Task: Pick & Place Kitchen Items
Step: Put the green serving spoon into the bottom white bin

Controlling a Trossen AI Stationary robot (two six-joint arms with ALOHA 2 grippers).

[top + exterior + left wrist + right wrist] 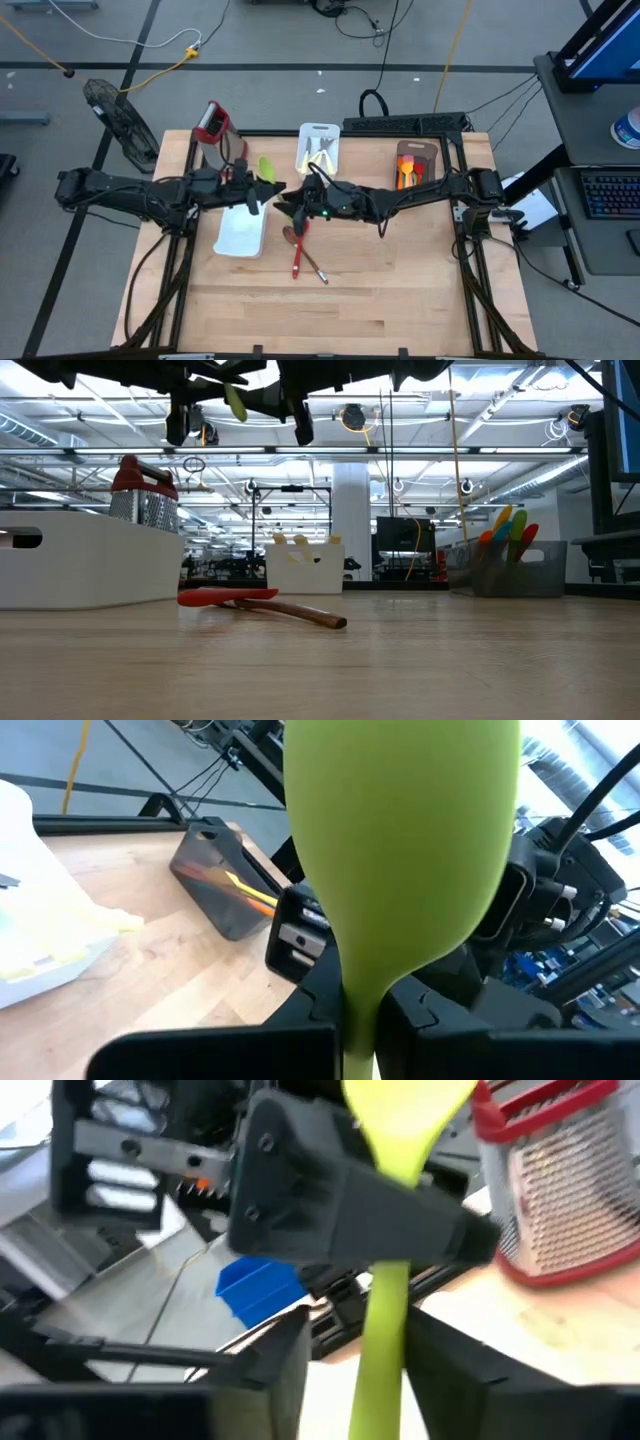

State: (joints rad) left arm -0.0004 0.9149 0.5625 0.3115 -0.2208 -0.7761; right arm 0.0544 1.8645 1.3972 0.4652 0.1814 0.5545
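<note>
While both grippers meet in mid-air above the table, a handover of the green spatula (265,167) looks to be in hand. The left gripper (252,187) is clamped on its handle, blade up; the right gripper (290,208) has its fingers spread either side of that handle. Next, I judge, the right must let go while the left keeps hold. Below the left gripper lies the white tray (241,232), seemingly empty; well behind the right gripper the brown tray (414,163) holds orange utensils.
</note>
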